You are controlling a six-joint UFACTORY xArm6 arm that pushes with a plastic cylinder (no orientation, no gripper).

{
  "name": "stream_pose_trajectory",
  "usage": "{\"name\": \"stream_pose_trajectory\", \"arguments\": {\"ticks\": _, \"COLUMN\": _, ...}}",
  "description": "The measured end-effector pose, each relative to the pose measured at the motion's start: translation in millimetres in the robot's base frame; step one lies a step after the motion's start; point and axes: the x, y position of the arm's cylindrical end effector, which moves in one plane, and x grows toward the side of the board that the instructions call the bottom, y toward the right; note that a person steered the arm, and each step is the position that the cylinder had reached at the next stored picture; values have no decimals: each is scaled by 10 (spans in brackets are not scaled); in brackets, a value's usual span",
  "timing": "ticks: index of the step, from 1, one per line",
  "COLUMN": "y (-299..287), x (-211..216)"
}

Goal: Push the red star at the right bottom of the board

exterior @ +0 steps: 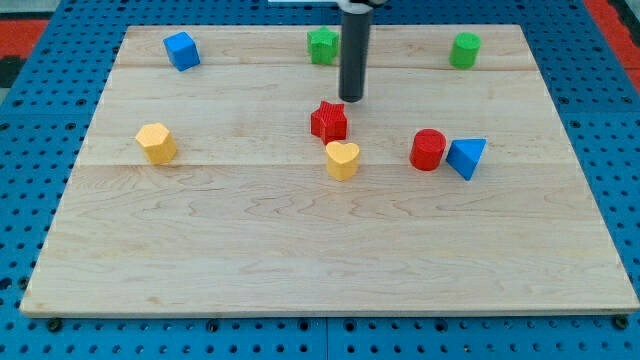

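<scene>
The red star (328,121) lies near the middle of the wooden board (300,250), slightly above centre. My tip (352,98) is just above and to the right of the star, close to it but apart by a small gap. The rod rises straight to the view's top. A yellow heart (342,159) sits right below the star, nearly touching it.
A red cylinder (428,149) and a blue triangle (466,157) touch each other at the right of centre. A yellow hexagon (156,142) is at the left. A blue cube (181,50), a green star (322,45) and a green cylinder (464,50) line the top edge.
</scene>
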Motion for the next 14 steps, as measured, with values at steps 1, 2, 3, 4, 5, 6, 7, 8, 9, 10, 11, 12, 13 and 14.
{"name": "stream_pose_trajectory", "arguments": {"ticks": 1, "y": -456, "x": 0}}
{"name": "stream_pose_trajectory", "arguments": {"ticks": 2, "y": -669, "x": 0}}
{"name": "stream_pose_trajectory", "arguments": {"ticks": 3, "y": -659, "x": 149}}
{"name": "stream_pose_trajectory", "arguments": {"ticks": 4, "y": -625, "x": 178}}
{"name": "stream_pose_trajectory", "arguments": {"ticks": 5, "y": -461, "x": 199}}
{"name": "stream_pose_trajectory", "arguments": {"ticks": 6, "y": 82, "x": 372}}
{"name": "stream_pose_trajectory", "arguments": {"ticks": 7, "y": 617, "x": 872}}
{"name": "stream_pose_trajectory", "arguments": {"ticks": 8, "y": 820, "x": 1248}}
{"name": "stream_pose_trajectory", "arguments": {"ticks": 9, "y": 545, "x": 1218}}
{"name": "stream_pose_trajectory", "arguments": {"ticks": 10, "y": 437, "x": 962}}
{"name": "stream_pose_trajectory", "arguments": {"ticks": 11, "y": 122, "x": 1009}}
{"name": "stream_pose_trajectory", "arguments": {"ticks": 12, "y": -14, "x": 1230}}
{"name": "stream_pose_trajectory", "arguments": {"ticks": 13, "y": -373, "x": 1268}}
{"name": "stream_pose_trajectory", "arguments": {"ticks": 14, "y": -570, "x": 1486}}
